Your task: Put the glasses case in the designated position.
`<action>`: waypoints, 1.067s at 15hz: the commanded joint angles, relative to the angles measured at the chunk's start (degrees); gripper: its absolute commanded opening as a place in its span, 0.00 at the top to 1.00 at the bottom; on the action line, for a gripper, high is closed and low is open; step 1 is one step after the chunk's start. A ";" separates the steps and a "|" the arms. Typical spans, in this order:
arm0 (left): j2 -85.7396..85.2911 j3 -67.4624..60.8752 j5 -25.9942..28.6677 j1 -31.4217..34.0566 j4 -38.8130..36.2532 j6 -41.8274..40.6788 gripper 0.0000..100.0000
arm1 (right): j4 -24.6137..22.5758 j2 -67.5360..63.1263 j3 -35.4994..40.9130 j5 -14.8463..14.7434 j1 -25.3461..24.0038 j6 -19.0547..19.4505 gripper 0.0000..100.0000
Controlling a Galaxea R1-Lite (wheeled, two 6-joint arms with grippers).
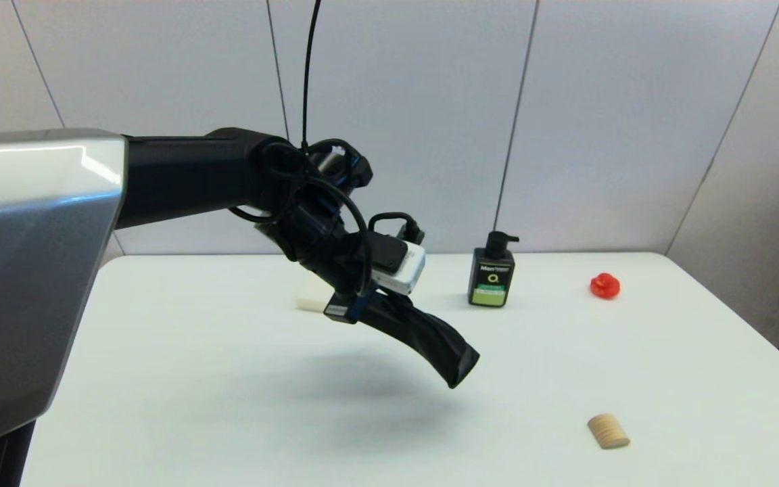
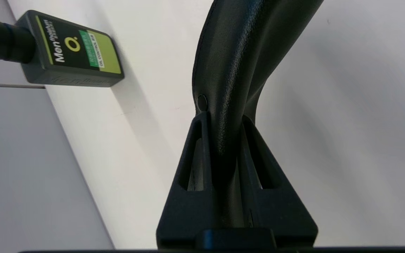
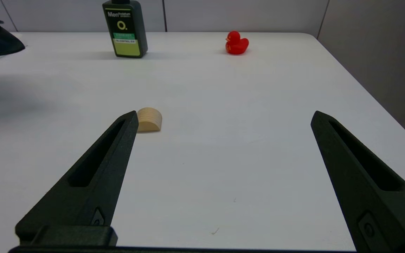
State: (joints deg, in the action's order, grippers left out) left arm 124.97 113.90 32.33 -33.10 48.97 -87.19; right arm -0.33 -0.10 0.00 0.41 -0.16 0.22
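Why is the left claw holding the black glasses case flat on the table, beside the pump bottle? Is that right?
Not quite: the left claw holds the glasses case in the air, drooping above its shadow, as the head view shows. The pump bottle does stand nearby.

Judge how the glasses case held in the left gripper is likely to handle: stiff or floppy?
Probably floppy: the glasses case, pinched at one end by the left gripper, droops in a curve above the table. It likely swings in transit. It seems light.

white table [image 1: 227, 379], pump bottle [image 1: 491, 277], red duck [image 1: 604, 286], wooden block [image 1: 608, 431]
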 commanded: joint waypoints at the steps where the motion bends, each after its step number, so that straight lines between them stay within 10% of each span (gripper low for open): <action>1: 0.19 -0.08 -8.60 -5.75 -6.17 22.41 1.00 | -0.02 -0.08 0.00 0.02 -0.02 0.04 0.00; 7: 0.37 -0.08 -18.00 -9.62 -18.03 57.30 1.00 | -0.02 -0.08 0.00 0.02 -0.02 -0.04 0.00; 16: -0.69 -0.08 -34.88 -9.53 -20.23 83.67 1.00 | -0.02 -0.08 0.00 0.02 -0.02 0.04 0.00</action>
State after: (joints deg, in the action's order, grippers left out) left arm 124.98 113.81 -0.84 -42.67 28.57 -7.74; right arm -0.33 -0.10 0.00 0.40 -0.16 0.24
